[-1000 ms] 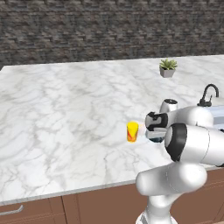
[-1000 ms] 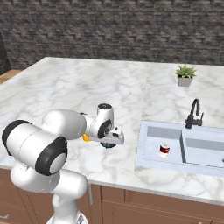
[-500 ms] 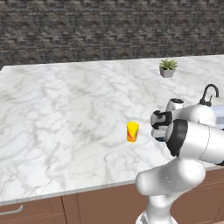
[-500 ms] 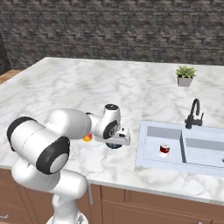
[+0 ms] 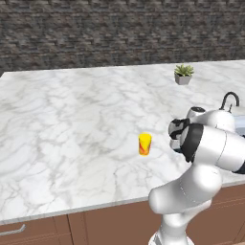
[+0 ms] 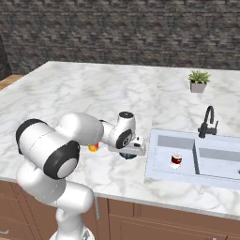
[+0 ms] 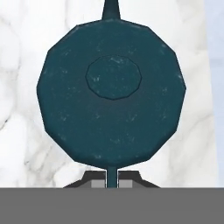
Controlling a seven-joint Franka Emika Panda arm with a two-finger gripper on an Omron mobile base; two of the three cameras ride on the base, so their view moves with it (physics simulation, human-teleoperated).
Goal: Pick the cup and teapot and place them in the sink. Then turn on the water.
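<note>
claw (image 7: 112, 178) carried teapot (image 7: 111, 96) nearer sink (image 6: 154, 157); can (image 6: 176, 160) sits inside.

Yellow cylindrical cup (image 5: 145, 144) upright on worktop; round dark teal teapot (image 7: 111, 92) at sink's (image 6: 161, 140) 9 o'clock.

You see white marble counter (image 5: 72, 119), grey-veined, running across both base views. Dark stone-brick wall (image 5: 95, 33) stands behind it, along far edge. Small potted plant (image 5: 183, 74), green leaves in pale grey pot, sits upright near counter's far edge, close to wall. Red-and-white can (image 6: 176, 160) stands upright, well apart from plant. Brown wooden cabinet fronts (image 6: 154, 222) run below counter edge; you can spot pale handle (image 5: 12, 230) on one at lower left.
</note>
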